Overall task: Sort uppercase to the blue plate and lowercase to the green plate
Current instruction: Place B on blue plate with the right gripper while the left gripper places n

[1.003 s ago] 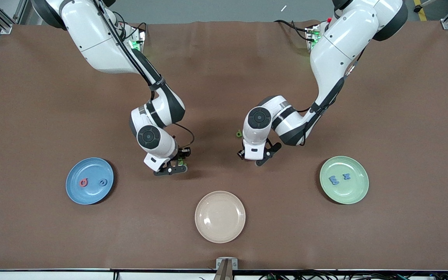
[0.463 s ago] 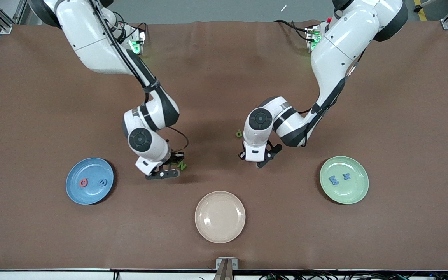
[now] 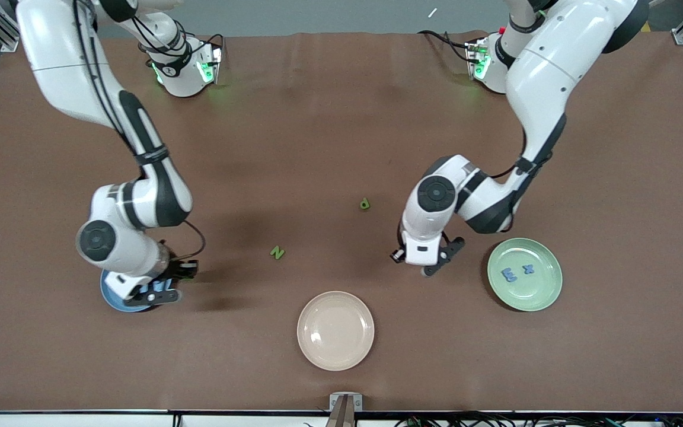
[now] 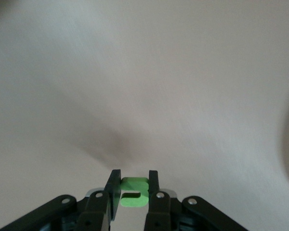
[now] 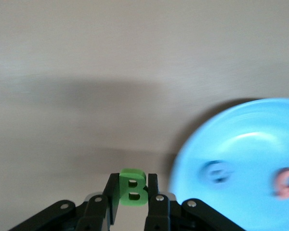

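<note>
The right gripper hangs over the edge of the blue plate that faces the table's middle, pincer clamped on the green B. The left gripper is over bare table just short of the green plate, pinching the green u. To do this step well, each arm should probably carry its letter in past the rim to a bare patch. That means clear of the pink and blue letters in the blue plate and of the E and x in the green one. Each should drop low before letting go, since light foam may bounce or stick to a finger. Both arms reach out from their bases with elbows bent and wrists pointing straight down. The N and p lie on the table, far from the camera relative to the cream plate, not yet sorted.
</note>
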Motion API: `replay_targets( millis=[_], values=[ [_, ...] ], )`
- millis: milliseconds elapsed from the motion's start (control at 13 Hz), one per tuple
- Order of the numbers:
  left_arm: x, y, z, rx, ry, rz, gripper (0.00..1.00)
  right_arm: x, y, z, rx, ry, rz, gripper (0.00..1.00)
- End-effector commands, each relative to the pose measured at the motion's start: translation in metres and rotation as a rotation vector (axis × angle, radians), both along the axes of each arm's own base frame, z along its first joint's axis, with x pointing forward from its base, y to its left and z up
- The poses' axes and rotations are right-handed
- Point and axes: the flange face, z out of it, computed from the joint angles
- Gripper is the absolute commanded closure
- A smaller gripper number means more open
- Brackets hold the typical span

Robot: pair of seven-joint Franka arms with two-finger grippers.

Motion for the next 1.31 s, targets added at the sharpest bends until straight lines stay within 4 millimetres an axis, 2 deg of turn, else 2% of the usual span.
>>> replay_targets(
  millis=[0,154,231,309,386,463,540,694,772,926,1003,1234],
  values=[
    [0.015,0.056,0.013,0.061,0.037,-0.051,0.99,0.002,-0.054,0.005,0.001,0.001,0.096,0.97],
    [0.026,0.098,0.012,0.092,0.073,-0.101,0.99,0.000,-0.108,0.002,0.003,0.006,0.174,0.92],
    [0.034,0.124,0.012,0.105,0.074,-0.132,0.99,-0.005,-0.126,-0.007,0.010,0.033,0.201,0.88],
    [0.042,0.156,0.010,0.128,0.073,-0.151,0.99,-0.011,-0.135,-0.016,0.020,0.077,0.212,0.77],
    [0.045,0.172,0.007,0.152,0.072,-0.177,0.99,-0.014,-0.138,-0.021,0.029,0.104,0.209,0.53],
    [0.049,0.186,0.003,0.169,0.068,-0.187,0.99,-0.016,-0.138,-0.026,0.036,0.113,0.205,0.23],
    [0.052,0.199,0.002,0.180,0.063,-0.182,0.99,-0.017,-0.137,-0.027,0.042,0.117,0.201,0.00],
    [0.056,0.219,-0.001,0.183,0.071,-0.207,0.95,-0.019,-0.123,-0.027,0.064,0.143,0.203,0.00],
    [0.058,0.239,-0.004,0.180,0.082,-0.215,0.92,-0.017,-0.113,-0.025,0.092,0.133,0.184,0.00],
    [0.055,0.263,-0.016,0.176,0.114,-0.261,0.82,-0.013,-0.068,-0.020,0.146,0.124,0.095,0.00],
    [0.051,0.266,-0.020,0.172,0.122,-0.265,0.78,-0.013,-0.041,-0.018,0.139,0.126,0.044,0.00],
    [0.036,0.254,-0.027,0.158,0.150,-0.275,0.78,-0.018,0.036,-0.009,0.115,0.138,-0.119,0.00]
  ],
)
